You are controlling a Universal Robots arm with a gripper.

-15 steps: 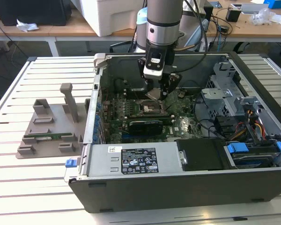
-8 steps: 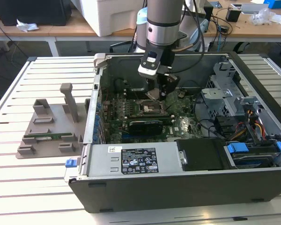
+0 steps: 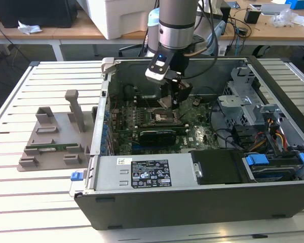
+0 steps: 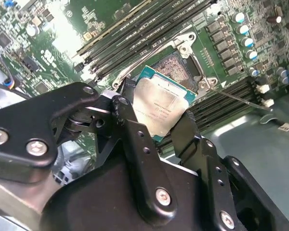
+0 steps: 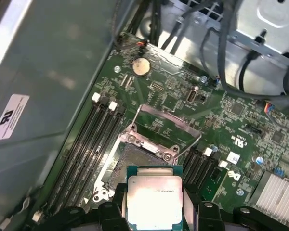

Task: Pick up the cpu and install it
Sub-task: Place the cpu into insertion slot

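My gripper hangs inside the open computer case, shut on the cpu. The cpu is a small square chip with a silver top and a green rim, gripped by two opposite edges between the black fingers. It hovers just above the open socket on the green motherboard, partly overlapping it in both wrist views. In the first wrist view the cpu sits close in front of the socket, whose metal load plate stands flipped open. The thin lever juts out sideways.
Black memory slots run alongside the socket. A drive cage and cable bundle fill the case toward the exterior view's right, and a power supply lies along its front. A grey fixture tray with a green memory stick sits on the slatted table.
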